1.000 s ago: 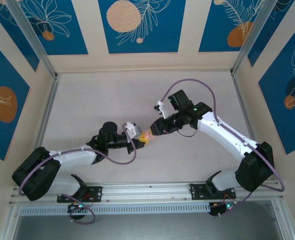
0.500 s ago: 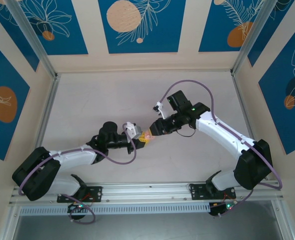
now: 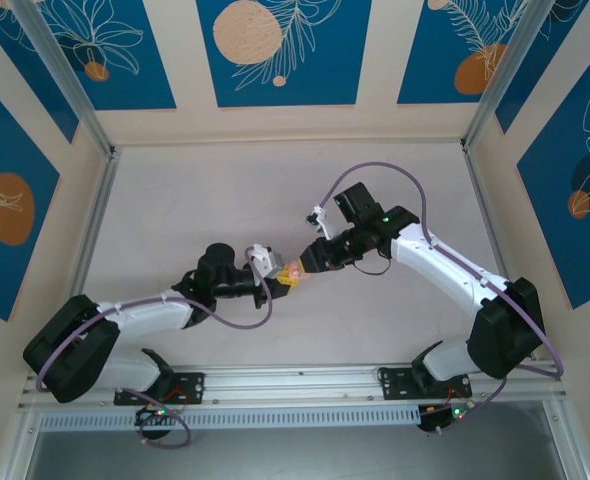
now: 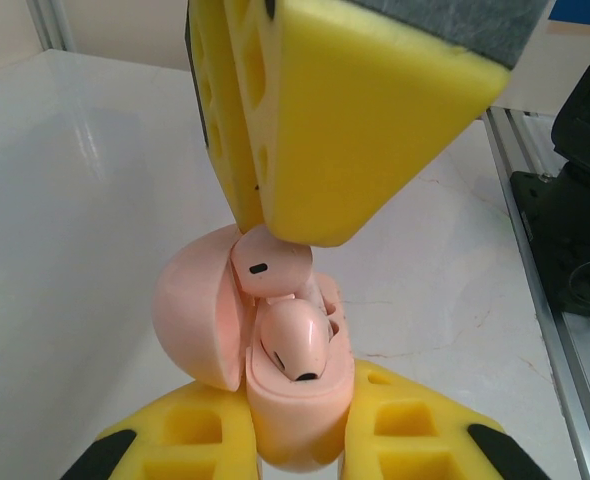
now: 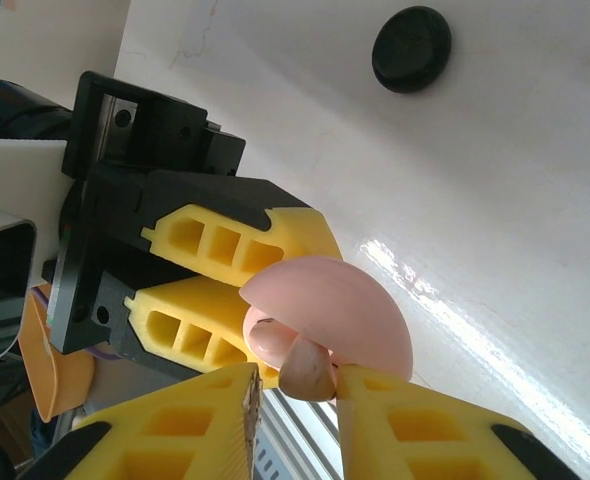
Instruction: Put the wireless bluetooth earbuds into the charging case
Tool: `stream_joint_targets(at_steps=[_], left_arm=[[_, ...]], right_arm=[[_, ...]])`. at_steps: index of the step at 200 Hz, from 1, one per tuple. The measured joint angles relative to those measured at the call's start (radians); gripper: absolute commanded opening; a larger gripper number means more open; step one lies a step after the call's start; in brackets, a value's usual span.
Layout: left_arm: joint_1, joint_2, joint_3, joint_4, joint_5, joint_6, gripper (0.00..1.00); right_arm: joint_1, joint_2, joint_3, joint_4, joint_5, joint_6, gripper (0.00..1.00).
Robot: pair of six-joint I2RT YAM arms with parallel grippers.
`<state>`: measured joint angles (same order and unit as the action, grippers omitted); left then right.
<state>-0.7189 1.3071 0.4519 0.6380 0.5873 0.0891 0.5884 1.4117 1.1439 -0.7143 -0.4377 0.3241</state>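
Right now the second pink earbud (image 4: pixel 270 270) hangs at the mouth of the open pink charging case (image 4: pixel 295 425), just above the seated pink earbud (image 4: pixel 295 345) and close against the lid (image 4: pixel 200 315). Your right tool (image 5: pixel 295 378) is still closing around that second earbud. Your left tool (image 4: pixel 300 455) is clamped on the case body. Push down off-axis and the bud will likely jam against the lid or its neighbour, or lever the case out of the left grip. Let go early and it probably drops to the desk (image 5: pixel 495 200).
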Motion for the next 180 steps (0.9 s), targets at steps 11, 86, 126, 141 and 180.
stream_joint_targets(at_steps=[11,86,126,141,180], left_arm=[[0.000,-0.003,0.000,-0.005,0.000,0.000,0.13],[0.000,-0.011,0.000,-0.034,-0.006,0.001,0.13],[0.000,-0.022,0.000,-0.038,-0.014,0.010,0.13],[0.000,-0.024,0.000,-0.042,-0.018,0.018,0.13],[0.000,-0.024,0.000,-0.072,-0.031,0.027,0.13]], right_arm=[[0.000,0.000,-0.002,-0.001,0.000,0.006,0.26],[0.000,-0.008,-0.056,0.056,-0.007,0.129,0.21],[0.000,-0.035,-0.084,0.100,0.005,0.233,0.18],[0.002,-0.043,-0.094,0.116,0.011,0.276,0.17],[0.037,-0.043,-0.105,0.133,0.063,0.359,0.18]])
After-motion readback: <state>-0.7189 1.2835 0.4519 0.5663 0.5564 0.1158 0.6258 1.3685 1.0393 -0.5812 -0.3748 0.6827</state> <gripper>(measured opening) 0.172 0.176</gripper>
